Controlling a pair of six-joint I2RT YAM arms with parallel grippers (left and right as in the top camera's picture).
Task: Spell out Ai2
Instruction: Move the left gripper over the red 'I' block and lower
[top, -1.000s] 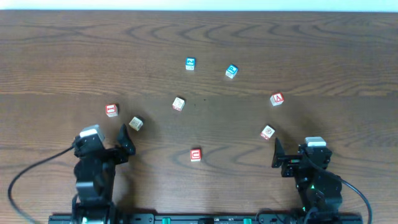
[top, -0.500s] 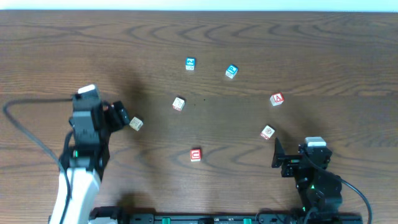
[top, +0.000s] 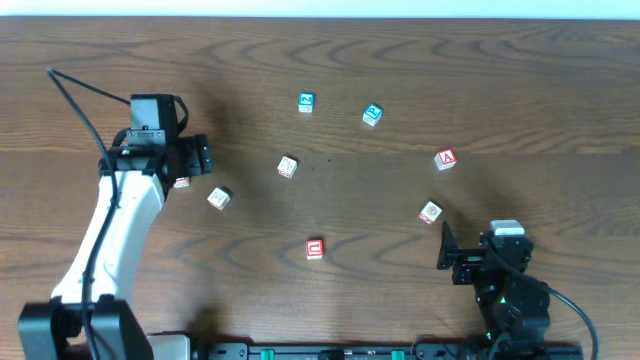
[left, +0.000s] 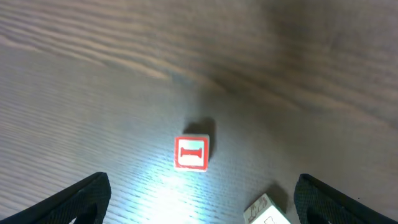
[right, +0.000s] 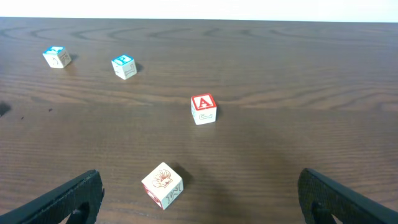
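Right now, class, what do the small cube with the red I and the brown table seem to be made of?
Small cube with the red I: likely painted wood, pale matt sides, red printed face; not certain. Brown table: wood or wood-look laminate, flowing grain lines, faint sheen.

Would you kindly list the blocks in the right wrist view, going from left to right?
leftmost blue block → second blue block → flower block → red A block
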